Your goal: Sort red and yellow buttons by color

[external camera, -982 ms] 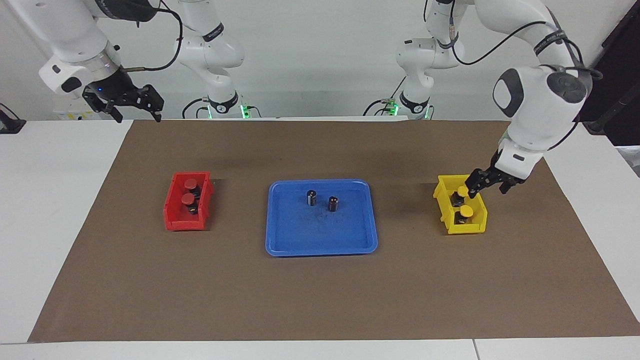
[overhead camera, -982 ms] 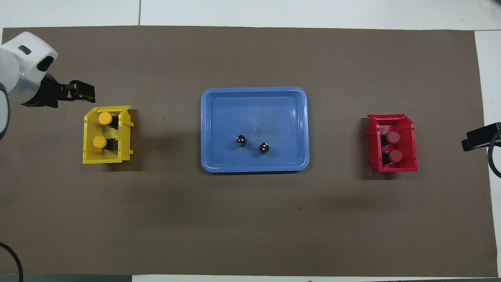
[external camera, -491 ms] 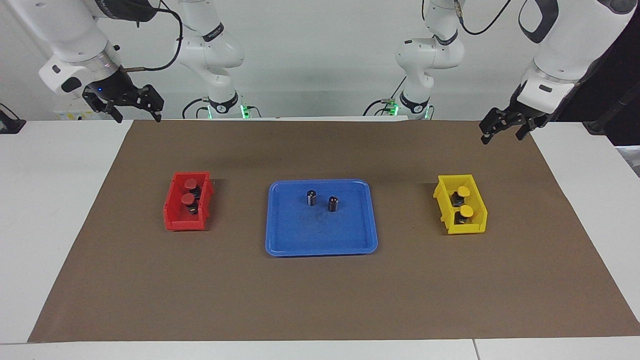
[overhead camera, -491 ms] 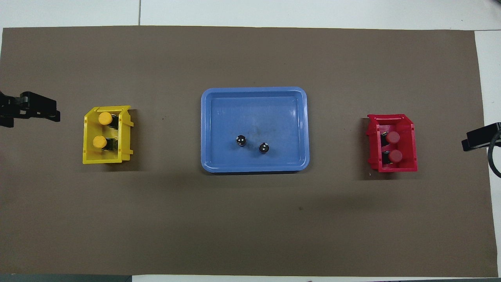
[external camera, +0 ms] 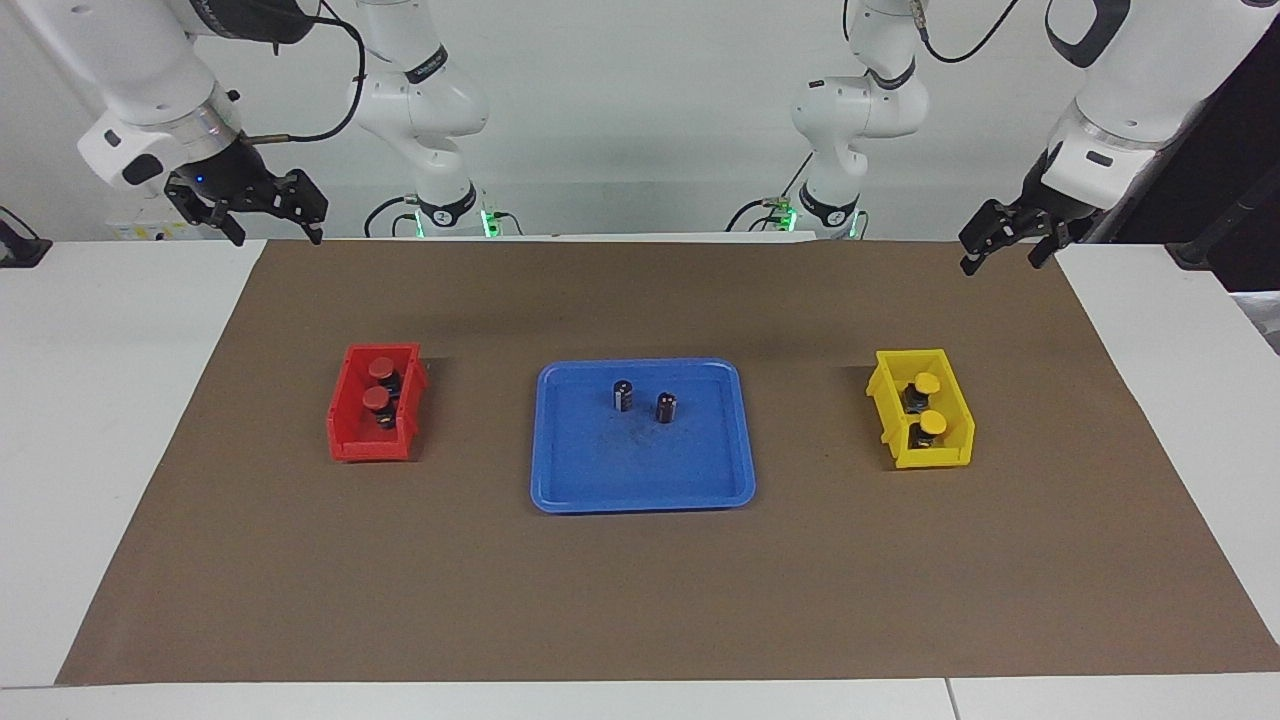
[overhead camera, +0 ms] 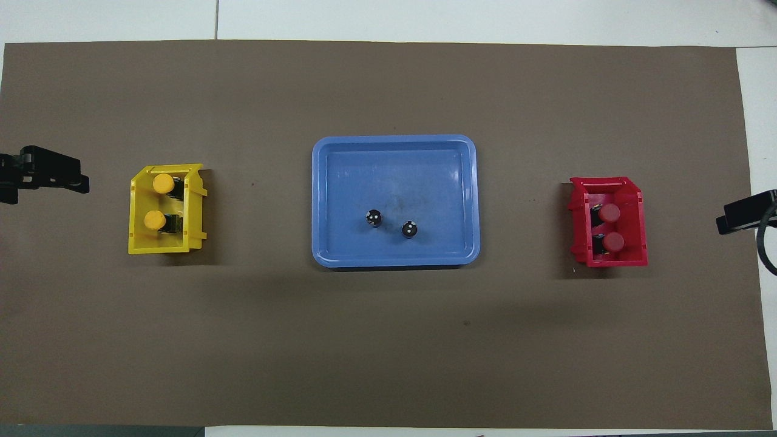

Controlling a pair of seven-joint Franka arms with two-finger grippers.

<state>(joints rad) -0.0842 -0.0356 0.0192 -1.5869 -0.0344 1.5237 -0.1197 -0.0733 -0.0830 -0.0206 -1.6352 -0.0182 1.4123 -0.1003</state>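
Yellow buttons (external camera: 924,402) binned, left claw (external camera: 1004,243) well apart

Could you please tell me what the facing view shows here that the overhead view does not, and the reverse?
Only the facing view shows much of both arms, with the right gripper and left gripper raised, open and empty. Only the overhead view looks straight down into the bins. Both show two yellow buttons in the yellow bin, two red buttons in the red bin, and two dark cylinders on the blue tray.
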